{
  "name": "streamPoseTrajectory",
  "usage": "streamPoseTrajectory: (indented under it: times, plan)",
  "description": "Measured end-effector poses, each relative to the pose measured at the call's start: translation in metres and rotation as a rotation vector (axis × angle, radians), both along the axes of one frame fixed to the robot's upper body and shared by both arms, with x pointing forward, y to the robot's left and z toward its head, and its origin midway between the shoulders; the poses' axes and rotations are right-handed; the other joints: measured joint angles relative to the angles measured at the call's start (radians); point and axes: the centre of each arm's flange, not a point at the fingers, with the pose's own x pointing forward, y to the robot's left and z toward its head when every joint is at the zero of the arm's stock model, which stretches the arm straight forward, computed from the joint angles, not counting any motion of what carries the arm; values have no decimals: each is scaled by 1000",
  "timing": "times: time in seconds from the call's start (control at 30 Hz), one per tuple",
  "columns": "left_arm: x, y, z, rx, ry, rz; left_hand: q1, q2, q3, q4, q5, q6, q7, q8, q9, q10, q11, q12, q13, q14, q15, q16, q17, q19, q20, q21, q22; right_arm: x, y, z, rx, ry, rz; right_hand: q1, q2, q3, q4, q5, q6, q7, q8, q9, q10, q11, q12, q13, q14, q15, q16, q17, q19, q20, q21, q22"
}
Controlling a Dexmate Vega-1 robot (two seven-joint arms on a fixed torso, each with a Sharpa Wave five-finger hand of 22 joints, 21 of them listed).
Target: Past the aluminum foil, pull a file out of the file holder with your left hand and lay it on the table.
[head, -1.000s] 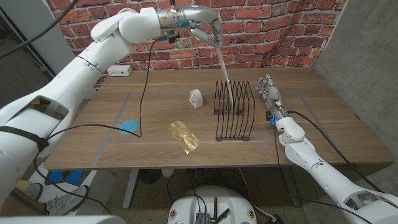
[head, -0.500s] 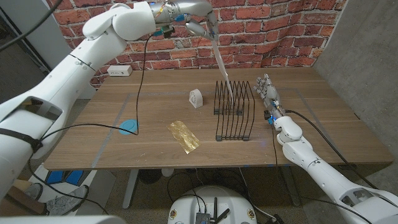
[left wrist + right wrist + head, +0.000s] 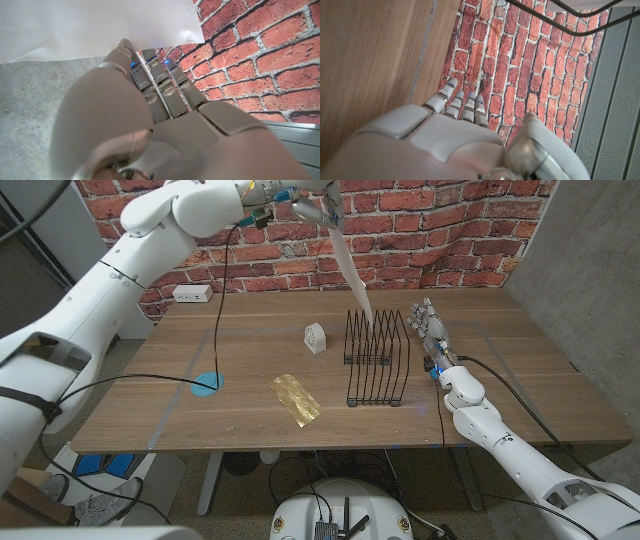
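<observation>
Red brick wall (image 3: 440,230) backs a wooden table (image 3: 520,395), and a grey panel stands at the right. On the table, a black wire file holder (image 3: 377,358) stands upright near the middle, its slots running front to back. A white file (image 3: 350,275) rises out of the holder's far end, tilted up and toward the left, with its lower end between the wires and its upper end pinched in the left hand (image 3: 312,202), which is raised high in front of the bricks at the top of the head view. In the left wrist view that same hand (image 3: 150,120) shows its fingers (image 3: 162,82) curled against the white sheet (image 3: 95,25), gripping it. A crumpled strip of gold-coloured aluminum foil (image 3: 295,398) lies flat on the wood, nearer the front edge and just left of the holder. A small white house-shaped object (image 3: 315,337) stands beyond the foil, beside the holder's far left corner. A blue disc (image 3: 206,384) lies toward the table's left side, with a black cable passing over it. A white power strip (image 3: 192,293) sits at the far left edge by the wall. The right hand (image 3: 431,328) is held above the table just right of the holder, fingers straight and apart, holding nothing; the right wrist view shows its fingers (image 3: 460,105) extended toward the bricks.
</observation>
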Motion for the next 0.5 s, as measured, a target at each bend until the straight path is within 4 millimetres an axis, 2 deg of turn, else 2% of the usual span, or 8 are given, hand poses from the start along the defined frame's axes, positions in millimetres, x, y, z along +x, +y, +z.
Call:
streamPoseTrajectory:
  times: [0.27, 0.3, 0.5]
  plan:
    - [1, 2, 4, -21, -34, 17, 0, 0, 0, 0, 4, 0, 0, 0, 0, 0, 0, -5, 0, 0, 0, 0, 0, 0, 0, 0, 0, 1, 1, 1, -1, 0, 1, 0, 0, 0, 0, 0, 0, 0, 0, 0, 0, 0, 0, 0, 0, 0, 0, 0, 0, 0, 0, 0]
    - [-6, 4, 5, -22, -51, 18, 0, 0, 0, 0, 4, 0, 0, 0, 0, 0, 0, -5, 0, 0, 0, 0, 0, 0, 0, 0, 0, 1, 1, 1, -4, 0, 7, 0, 0, 0, 0, 0, 0, 0, 0, 0, 0, 0, 0, 0, 0, 0, 0, 0, 0, 0, 0, 0]
    - [-7, 7, 8, -38, -75, 32, 0, 0, 0, 0, 4, 5, -5, 0, 0, 0, 0, -5, 0, 0, 0, 0, 0, 0, 0, 0, 0, 2, 2, 3, -6, -2, 8, 0, 0, 0, 0, -1, 0, 0, 0, 0, 0, 0, 0, 0, 0, 0, 0, 0, 0, 0, 0, 0]
